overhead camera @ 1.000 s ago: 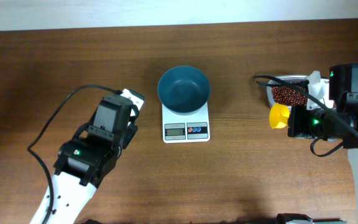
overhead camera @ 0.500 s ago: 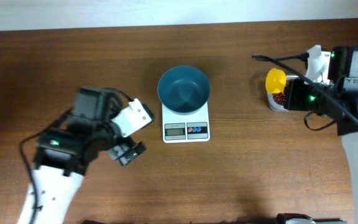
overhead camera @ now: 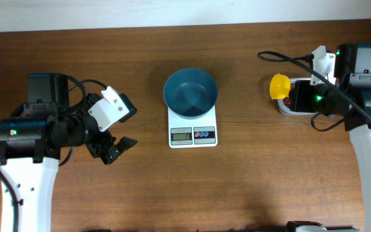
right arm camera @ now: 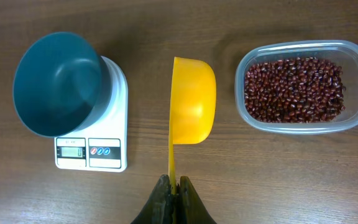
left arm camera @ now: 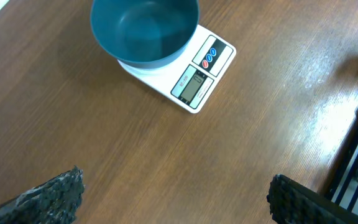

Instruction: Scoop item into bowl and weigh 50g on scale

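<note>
As bowl (overhead camera: 190, 92) tops scale (overhead camera: 192, 135), scoop (right arm camera: 193, 106) near tub (right arm camera: 300, 127)

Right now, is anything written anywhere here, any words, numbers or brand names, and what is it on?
No text can be read for sure.
Display on the scale: something shows, too small and blurred to read.
Red and blue buttons: tiny marks, unreadable.
Bowl, yellow scoop, clear tub: no lettering to be seen.
</note>
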`<state>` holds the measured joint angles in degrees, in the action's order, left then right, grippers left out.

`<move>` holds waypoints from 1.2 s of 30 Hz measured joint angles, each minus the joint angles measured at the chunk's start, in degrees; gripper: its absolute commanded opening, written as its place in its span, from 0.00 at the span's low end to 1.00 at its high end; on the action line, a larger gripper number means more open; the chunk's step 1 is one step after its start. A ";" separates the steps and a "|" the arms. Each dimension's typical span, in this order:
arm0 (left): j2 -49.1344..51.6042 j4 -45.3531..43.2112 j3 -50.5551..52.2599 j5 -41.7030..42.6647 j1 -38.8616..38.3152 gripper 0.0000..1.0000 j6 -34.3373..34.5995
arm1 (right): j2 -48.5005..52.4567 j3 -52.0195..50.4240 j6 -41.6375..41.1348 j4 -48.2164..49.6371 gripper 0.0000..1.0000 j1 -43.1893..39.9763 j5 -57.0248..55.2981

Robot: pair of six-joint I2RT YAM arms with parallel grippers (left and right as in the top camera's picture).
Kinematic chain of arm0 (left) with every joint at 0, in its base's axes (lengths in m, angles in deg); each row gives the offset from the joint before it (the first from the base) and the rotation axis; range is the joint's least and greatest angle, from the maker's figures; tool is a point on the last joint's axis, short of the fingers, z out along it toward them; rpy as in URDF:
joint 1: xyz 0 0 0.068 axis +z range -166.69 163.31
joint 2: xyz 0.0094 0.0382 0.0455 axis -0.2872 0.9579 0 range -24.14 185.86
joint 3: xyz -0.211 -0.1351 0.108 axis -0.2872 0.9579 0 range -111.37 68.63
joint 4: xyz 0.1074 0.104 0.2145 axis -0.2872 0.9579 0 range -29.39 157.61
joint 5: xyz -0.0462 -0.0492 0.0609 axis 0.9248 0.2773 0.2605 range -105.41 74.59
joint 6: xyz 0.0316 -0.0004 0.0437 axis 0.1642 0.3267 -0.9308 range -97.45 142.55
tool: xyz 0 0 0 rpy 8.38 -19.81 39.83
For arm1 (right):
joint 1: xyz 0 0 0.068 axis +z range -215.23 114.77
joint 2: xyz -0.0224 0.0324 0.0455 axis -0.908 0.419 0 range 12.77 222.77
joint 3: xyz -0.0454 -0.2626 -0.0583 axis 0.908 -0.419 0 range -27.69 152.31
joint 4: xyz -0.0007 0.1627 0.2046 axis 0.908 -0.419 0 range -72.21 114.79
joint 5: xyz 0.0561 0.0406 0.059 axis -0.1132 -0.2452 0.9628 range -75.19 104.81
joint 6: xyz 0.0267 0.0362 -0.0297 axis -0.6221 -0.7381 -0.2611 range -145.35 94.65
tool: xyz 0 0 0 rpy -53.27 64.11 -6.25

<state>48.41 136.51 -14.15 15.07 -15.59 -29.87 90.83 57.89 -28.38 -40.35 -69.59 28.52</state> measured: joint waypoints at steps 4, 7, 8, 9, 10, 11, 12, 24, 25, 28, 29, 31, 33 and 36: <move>0.00 -0.02 0.00 0.24 0.00 0.99 -0.15 | 0.00 0.00 -0.02 0.02 0.04 0.00 0.15; 0.00 -0.02 0.00 0.24 0.00 0.99 -0.15 | 0.00 0.00 -0.02 0.02 0.04 0.00 0.15; 0.00 -0.02 0.00 0.24 0.00 0.99 -0.15 | 0.00 0.00 0.00 0.02 0.04 0.00 0.15; 0.00 -0.02 0.00 0.24 0.00 0.99 -0.15 | 0.00 0.00 0.00 0.00 0.04 0.00 0.15; 0.00 -0.02 0.00 0.24 0.00 0.99 -0.15 | 0.00 0.00 -0.02 0.00 0.04 0.00 0.17; 0.00 -0.02 0.00 0.24 0.00 0.99 -0.15 | 0.00 0.00 -0.02 0.00 0.04 0.00 0.15; 0.00 -0.02 0.00 0.24 0.00 0.99 -0.15 | 0.00 0.00 -0.02 -0.17 0.04 0.00 0.20; 0.00 0.00 0.00 0.46 0.00 0.99 -0.15 | 0.00 0.00 -0.02 -3.56 0.04 0.00 0.37; 0.00 -0.02 0.00 0.44 0.00 0.99 -0.15 | 0.00 0.00 0.00 -3.56 0.04 0.00 0.37; 0.00 0.00 0.00 0.44 0.00 0.99 -0.15 | 0.00 0.00 -0.02 -3.56 0.04 0.00 0.33; 0.00 0.00 0.00 0.44 0.00 0.99 -0.15 | 0.00 0.00 0.00 -3.58 0.04 0.00 0.07; 0.00 -0.02 0.00 0.46 0.00 0.99 -0.15 | 0.00 0.00 -0.02 -3.58 0.04 0.00 -1.05; 0.00 0.00 0.00 0.46 0.00 0.99 -0.17 | 0.00 0.00 0.13 -3.58 0.04 0.00 -3.32; 0.00 -0.02 0.00 0.46 0.00 0.99 -0.17 | 0.00 0.00 2.34 -3.58 0.04 0.00 -4.96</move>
<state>48.41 136.49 -14.15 15.53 -15.59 -30.05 90.83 57.89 -26.04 -43.94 -69.59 23.56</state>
